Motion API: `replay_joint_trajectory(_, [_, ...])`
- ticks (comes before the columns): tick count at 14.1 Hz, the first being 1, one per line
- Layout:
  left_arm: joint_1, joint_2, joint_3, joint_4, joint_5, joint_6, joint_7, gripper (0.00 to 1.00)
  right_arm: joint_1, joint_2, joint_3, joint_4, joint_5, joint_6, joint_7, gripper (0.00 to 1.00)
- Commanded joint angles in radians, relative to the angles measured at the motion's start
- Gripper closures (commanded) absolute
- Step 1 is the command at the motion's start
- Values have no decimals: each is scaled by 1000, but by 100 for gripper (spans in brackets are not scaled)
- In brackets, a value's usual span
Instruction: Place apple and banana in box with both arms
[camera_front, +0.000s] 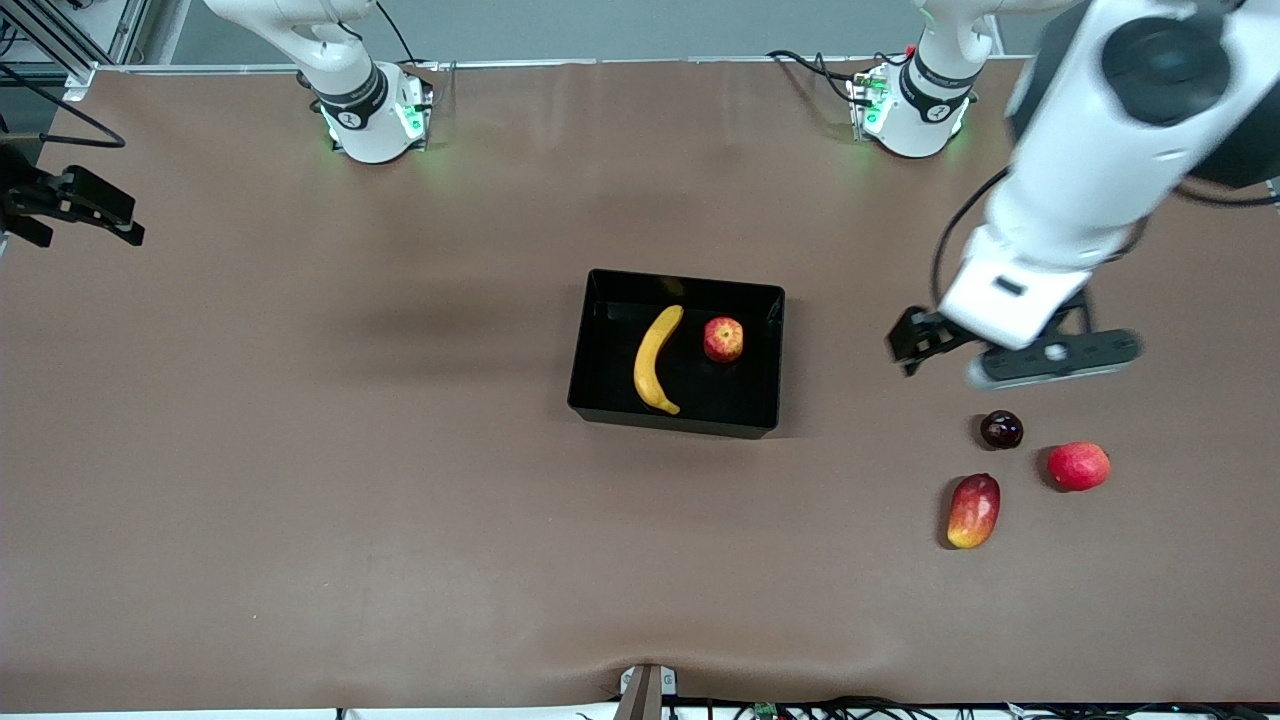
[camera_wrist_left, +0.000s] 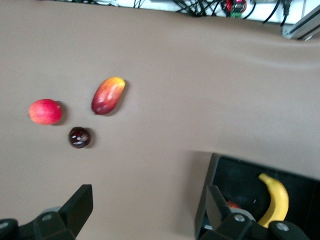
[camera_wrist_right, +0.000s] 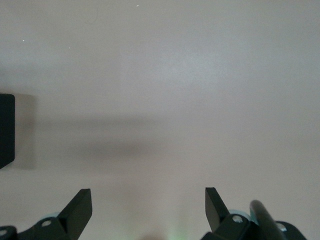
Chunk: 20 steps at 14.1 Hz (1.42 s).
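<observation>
The black box (camera_front: 682, 280) sits mid-table. The yellow banana (camera_front: 655, 360) and the speckled red apple (camera_front: 723, 339) lie in it, side by side, apart. My left gripper (camera_front: 912, 345) is open and empty, up over bare table between the box and the loose fruits. Its wrist view shows the gripper (camera_wrist_left: 149, 205), the box wall (camera_wrist_left: 214, 172), the banana (camera_wrist_left: 277, 200) and a sliver of the apple (camera_wrist_left: 232, 205). My right gripper (camera_front: 100, 215) is open and empty over the right arm's end of the table; its wrist view (camera_wrist_right: 148, 205) shows one box corner (camera_wrist_right: 6, 130).
Three loose fruits lie toward the left arm's end, nearer the front camera than the box: a dark round fruit (camera_front: 1001, 429), a plain pinkish-red fruit (camera_front: 1078, 466) and an oblong red-and-yellow fruit (camera_front: 973, 511). All three show in the left wrist view too.
</observation>
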Motion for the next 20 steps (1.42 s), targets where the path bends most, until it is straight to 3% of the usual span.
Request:
replay_joint_trajectory(1, [55, -91, 12, -41, -65, -64, 151, 0, -19, -5, 9, -5, 15, 0, -16, 0])
replay_joint_trajectory(5, [-24, -210, 251, -139, -149, -83, 321, 0, -18, -5, 9, -5, 15, -1, -16, 0])
replay_joint_trajectory(6, [-44, -232, 284, -156, -151, -83, 337, 0, -19, -5, 9, -5, 15, -1, -16, 0])
replay_joint_trajectory(12, [-58, -376, 335, -311, -180, -83, 372, 0, -18, -5, 9, -5, 15, -3, -16, 0])
replay_joint_trajectory(20, [-48, -352, 339, -282, -188, -94, 450, 0, -19, -5, 9, -5, 15, -1, -16, 0])
